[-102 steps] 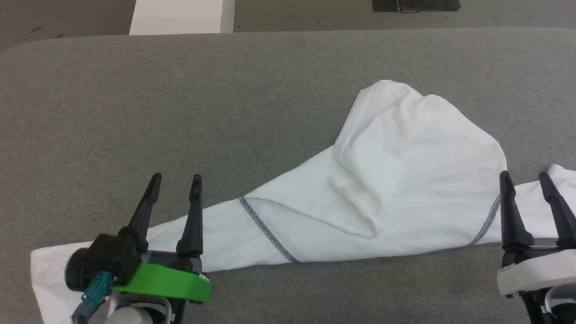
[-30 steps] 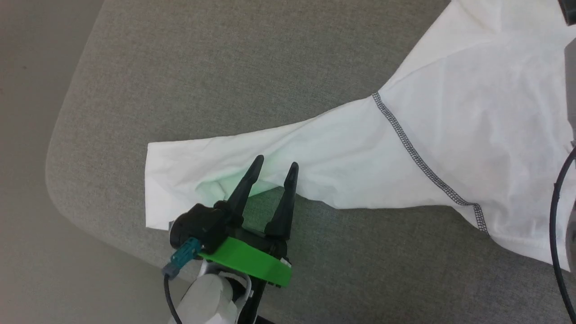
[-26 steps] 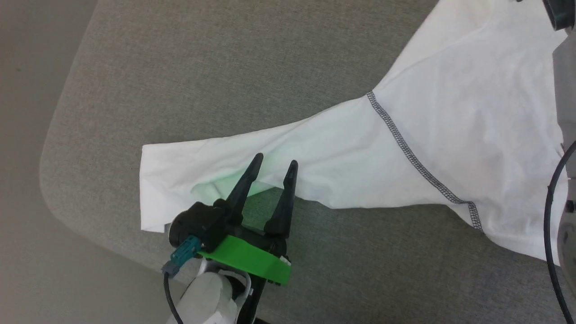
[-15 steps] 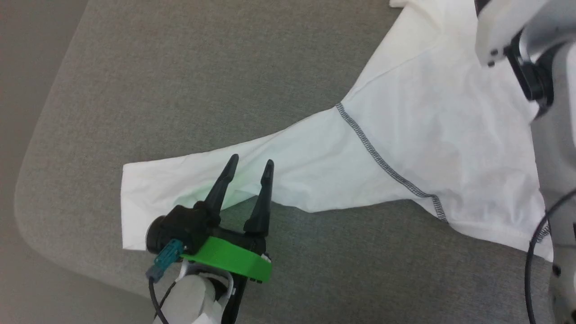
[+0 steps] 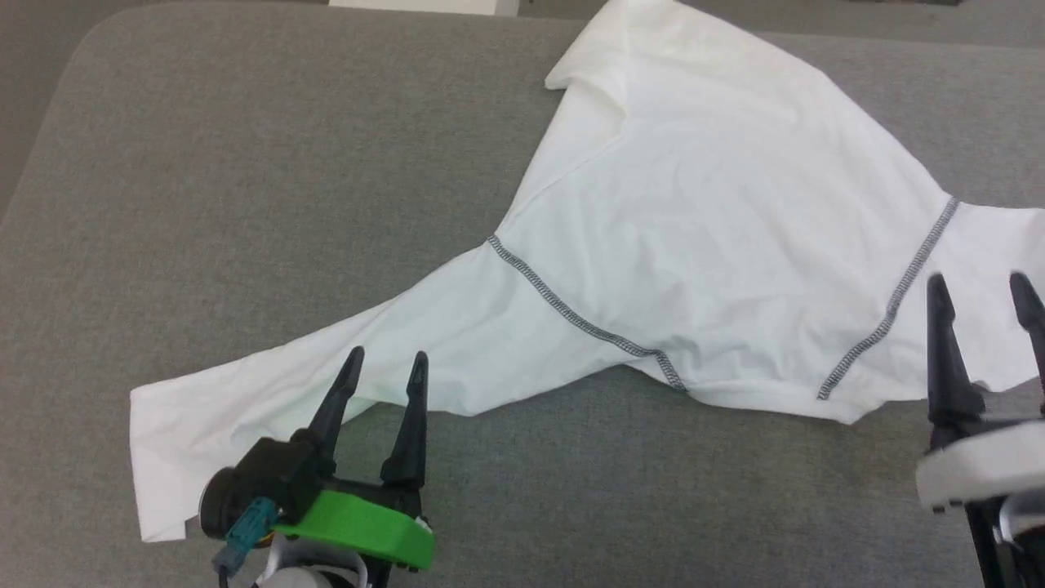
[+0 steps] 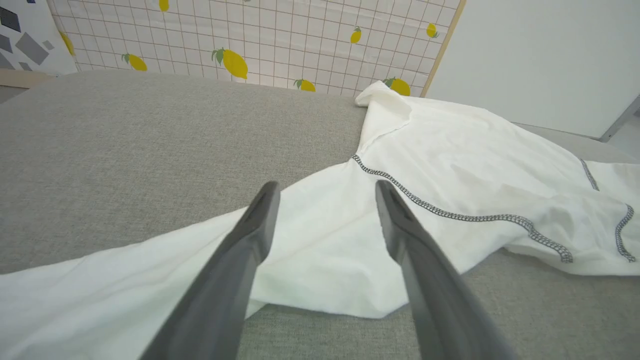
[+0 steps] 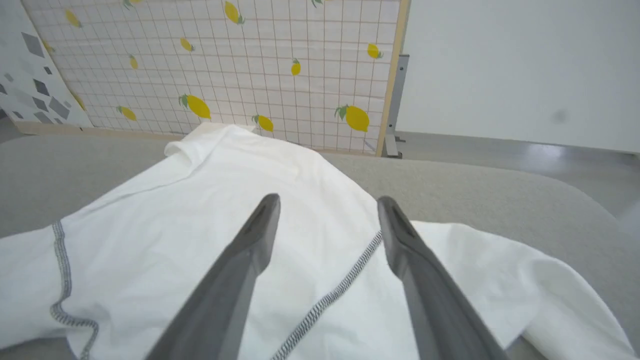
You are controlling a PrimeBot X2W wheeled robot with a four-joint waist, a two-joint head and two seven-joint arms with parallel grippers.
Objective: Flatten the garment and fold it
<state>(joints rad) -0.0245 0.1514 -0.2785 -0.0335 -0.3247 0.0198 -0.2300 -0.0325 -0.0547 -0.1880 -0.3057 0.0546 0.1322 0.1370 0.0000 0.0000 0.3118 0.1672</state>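
Garment (image 5: 718,237) lies partly spread on the table (image 5: 245,163), with left end effector (image 5: 382,366) and right end effector (image 5: 980,286) both open and empty over its sleeves; a careless pinch risks gathering doubled layers and bunching it.

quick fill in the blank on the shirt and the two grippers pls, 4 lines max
1. The garment lying on the grey table is ____ in colour.
2. The left gripper and the right gripper both have their jaws ____.
3. The left gripper's tips are over one long ____ of the garment.
4. The panel behind the table is printed with yellow ____.
Missing words: white; open; sleeve; lemons.
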